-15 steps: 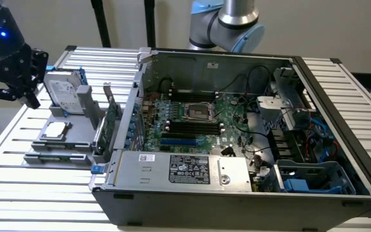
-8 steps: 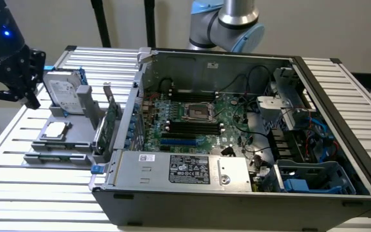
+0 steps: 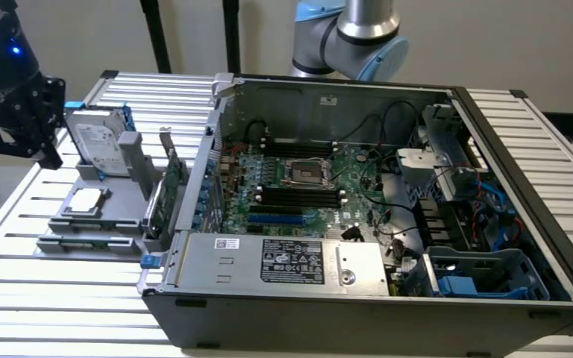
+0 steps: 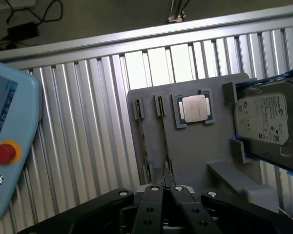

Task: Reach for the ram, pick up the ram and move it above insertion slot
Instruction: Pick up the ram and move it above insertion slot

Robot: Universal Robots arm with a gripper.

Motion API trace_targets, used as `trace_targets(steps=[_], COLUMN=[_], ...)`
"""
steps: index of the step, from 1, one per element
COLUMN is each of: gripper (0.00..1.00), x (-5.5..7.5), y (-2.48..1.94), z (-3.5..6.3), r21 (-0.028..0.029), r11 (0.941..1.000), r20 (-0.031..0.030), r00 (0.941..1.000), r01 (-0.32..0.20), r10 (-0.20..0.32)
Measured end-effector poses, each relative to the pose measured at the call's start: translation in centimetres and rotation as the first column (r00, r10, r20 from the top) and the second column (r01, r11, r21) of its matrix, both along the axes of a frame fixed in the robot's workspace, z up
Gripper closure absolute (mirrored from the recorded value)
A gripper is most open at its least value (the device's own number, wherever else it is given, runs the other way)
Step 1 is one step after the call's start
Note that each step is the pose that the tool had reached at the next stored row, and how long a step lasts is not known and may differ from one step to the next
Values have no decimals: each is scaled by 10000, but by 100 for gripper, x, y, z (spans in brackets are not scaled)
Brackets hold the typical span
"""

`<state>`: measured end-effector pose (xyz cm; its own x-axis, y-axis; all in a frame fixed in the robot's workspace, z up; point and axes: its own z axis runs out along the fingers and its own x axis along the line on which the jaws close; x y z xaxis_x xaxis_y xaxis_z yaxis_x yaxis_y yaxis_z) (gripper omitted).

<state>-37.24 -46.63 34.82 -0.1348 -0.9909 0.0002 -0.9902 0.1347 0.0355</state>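
Observation:
Two rams stand on edge in a grey fixture (image 4: 195,156), seen as thin dark-green strips: one ram (image 4: 142,141) and a second ram (image 4: 164,134) beside it. In the exterior view the rams (image 3: 86,242) lie along the fixture's near end, at that view's left of the open computer case. My gripper (image 4: 165,181) hovers above the end of the second ram, its fingers together with nothing between them. The black gripper body (image 3: 27,112) hangs at the exterior view's far left, above and apart from the fixture. The motherboard's black slots (image 3: 301,197) lie inside the case.
The fixture also holds a silver processor (image 4: 194,108), a hard drive (image 4: 263,119) and an upright green expansion card (image 3: 172,186). A teach pendant with a red button (image 4: 4,152) lies on the slatted table (image 4: 78,126). The case walls (image 3: 366,313) and cables surround the motherboard.

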Motion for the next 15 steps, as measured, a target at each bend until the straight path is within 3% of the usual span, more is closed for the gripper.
trace_targets(steps=[6,8,9,12,15], gripper=[88,76,76,64,64], x=[0,0,0,0,0], y=[0,0,0,0,0], z=[-1,-1,-3,-31,-86], r21=[1,1,2,1,2], r11=[9999,9999,9999,9999,9999], r20=[5,6,7,6,6], r00=[9999,9999,9999,9999,9999], r01=[-122,-122,-122,-124,-155], r10=[122,122,122,124,155])
